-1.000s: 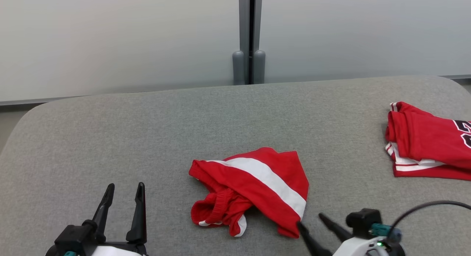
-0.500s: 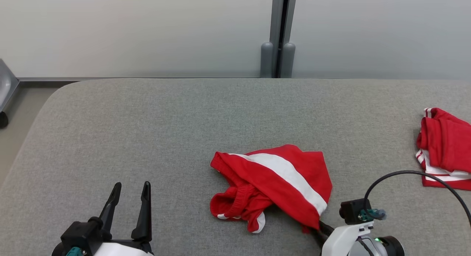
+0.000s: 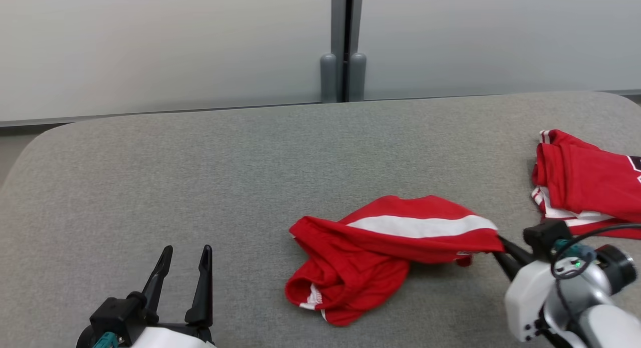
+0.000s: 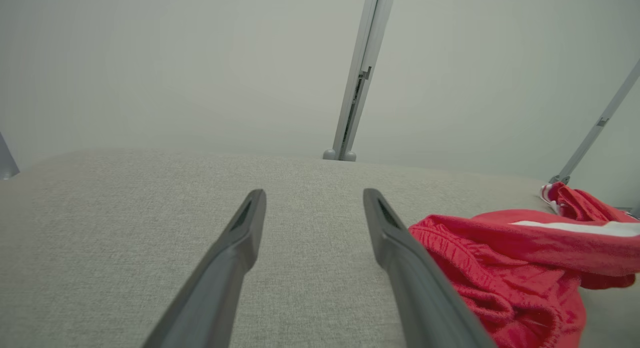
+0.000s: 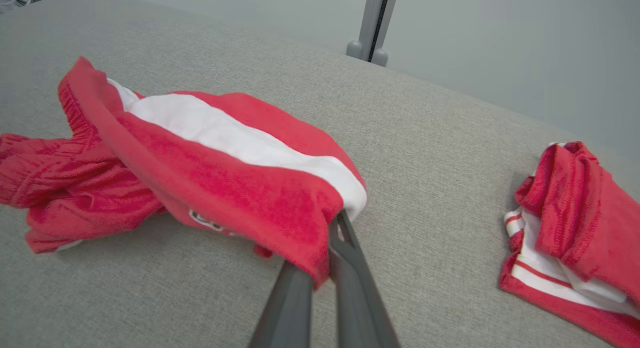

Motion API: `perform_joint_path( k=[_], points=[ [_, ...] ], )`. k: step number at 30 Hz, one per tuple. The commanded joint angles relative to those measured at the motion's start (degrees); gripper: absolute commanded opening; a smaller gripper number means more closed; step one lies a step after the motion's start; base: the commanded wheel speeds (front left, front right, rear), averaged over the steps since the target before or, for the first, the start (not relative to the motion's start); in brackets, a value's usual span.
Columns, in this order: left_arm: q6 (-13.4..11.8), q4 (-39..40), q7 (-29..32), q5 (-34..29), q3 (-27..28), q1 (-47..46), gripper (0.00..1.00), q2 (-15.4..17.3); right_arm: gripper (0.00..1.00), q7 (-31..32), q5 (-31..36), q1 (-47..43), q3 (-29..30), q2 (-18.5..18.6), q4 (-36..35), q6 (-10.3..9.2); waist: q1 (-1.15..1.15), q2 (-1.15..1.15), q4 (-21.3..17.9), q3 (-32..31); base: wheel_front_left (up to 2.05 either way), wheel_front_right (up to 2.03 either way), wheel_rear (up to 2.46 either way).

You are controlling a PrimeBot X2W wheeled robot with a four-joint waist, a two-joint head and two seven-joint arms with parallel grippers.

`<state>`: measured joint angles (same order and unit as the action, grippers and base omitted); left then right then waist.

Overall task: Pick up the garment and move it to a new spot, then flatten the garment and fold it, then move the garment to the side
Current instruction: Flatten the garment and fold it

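The garment (image 3: 380, 248) is a pair of red shorts with a broad white stripe, crumpled in the middle of the grey padded table (image 3: 200, 178). My right gripper (image 3: 498, 250) is shut on the garment's right corner and holds that corner a little off the table; the grip shows up close in the right wrist view (image 5: 327, 238), where the garment (image 5: 210, 162) stretches away to the left. My left gripper (image 3: 185, 255) stands open at the lower left, apart from the cloth. In the left wrist view its fingers (image 4: 240, 238) are spread, with the garment (image 4: 510, 253) to their right.
A second red garment (image 3: 586, 183) with white trim lies folded at the table's right edge, also in the right wrist view (image 5: 575, 228). A pale wall with a grey post (image 3: 343, 42) stands behind the table. Bare table stretches to the left.
My right gripper has shut on the garment's right corner and pulled it up and to the right, stretching the cloth out. The left gripper stays open. The head camera has shifted.
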<state>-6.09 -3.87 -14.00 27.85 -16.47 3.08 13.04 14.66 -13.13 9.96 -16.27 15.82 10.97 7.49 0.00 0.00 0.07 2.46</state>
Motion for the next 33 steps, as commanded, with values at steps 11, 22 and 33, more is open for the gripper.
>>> perform_joint_path(
  k=[11, 22, 33],
  points=[
    [0.92, -1.43, 1.85, 0.76, -1.03, -2.67, 1.0, 0.41, 1.0, -0.46, -3.73, -4.63, 1.34, 7.49, 4.07, 0.02, 0.0, 0.0, -1.65, 1.81, 0.0, 0.0, 0.0],
    [0.52, 0.06, 4.23, 0.93, -0.87, -3.91, 1.0, 2.12, 1.0, -4.69, -3.51, -4.53, 7.67, 4.95, -2.45, 0.02, 0.0, 0.0, -2.32, 0.58, 0.0, 0.0, 0.0],
    [-0.64, 4.26, 6.64, 1.01, 0.14, -4.11, 1.0, 4.44, 1.0, -9.95, 0.03, -6.37, 16.4, -2.04, -15.57, 0.02, 0.0, 0.0, -3.57, 0.63, 0.0, 0.0, 0.0]
  ],
)
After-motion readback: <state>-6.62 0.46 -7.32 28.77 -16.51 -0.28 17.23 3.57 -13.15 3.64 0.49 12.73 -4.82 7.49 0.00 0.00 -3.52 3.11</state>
